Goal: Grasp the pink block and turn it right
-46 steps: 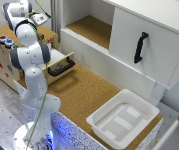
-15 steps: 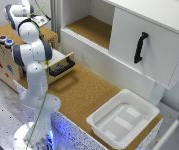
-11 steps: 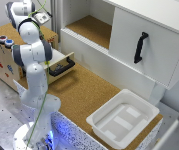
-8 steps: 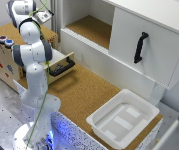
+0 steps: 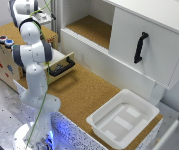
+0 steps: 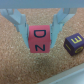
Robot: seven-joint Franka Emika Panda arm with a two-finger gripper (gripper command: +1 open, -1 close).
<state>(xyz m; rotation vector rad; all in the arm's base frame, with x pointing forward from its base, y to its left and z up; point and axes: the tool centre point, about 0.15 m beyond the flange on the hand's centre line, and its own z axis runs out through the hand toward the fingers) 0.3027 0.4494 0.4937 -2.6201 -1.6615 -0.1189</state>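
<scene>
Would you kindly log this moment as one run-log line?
end effector: fingers flank pink block, contact unclear | purple block: beside, apart | surface: cork | turn: slight

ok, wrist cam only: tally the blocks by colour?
Pink block: 1, sitting between the jaws
Dark purple block: 1, off to one side on the cork surface
Total: 2

Exterior view high, wide, wrist view close, facing cork
</scene>
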